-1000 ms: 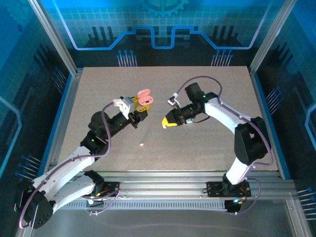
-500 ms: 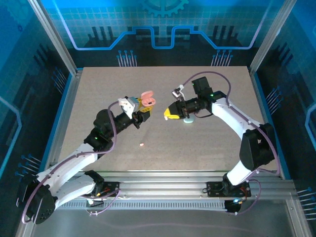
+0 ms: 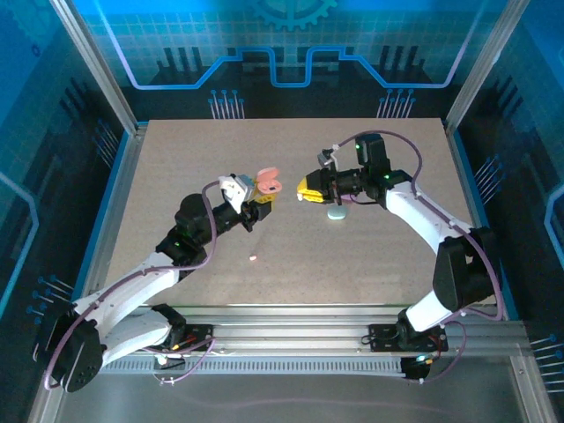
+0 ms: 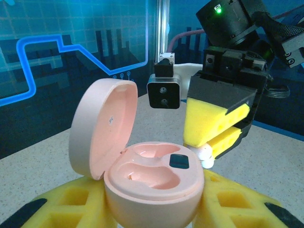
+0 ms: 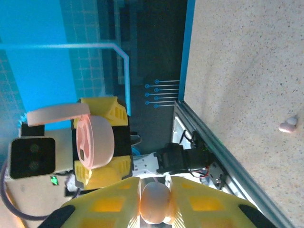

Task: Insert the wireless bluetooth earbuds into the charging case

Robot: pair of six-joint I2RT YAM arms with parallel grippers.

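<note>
Case (image 4: 147, 183) is smooth pink plastic w/ satin sheen, earbud (image 5: 154, 203) glossy-ish plastic. Yellow finger pads (image 4: 211, 118) = slotted rubbery plastic, tabletop's (image 5: 237, 71) matt speckled, rails (image 3: 300, 319) bare metal.

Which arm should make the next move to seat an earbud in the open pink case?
Right. The right gripper pinches an earbud just beside the case, which the left gripper holds up with its lid back.
</note>
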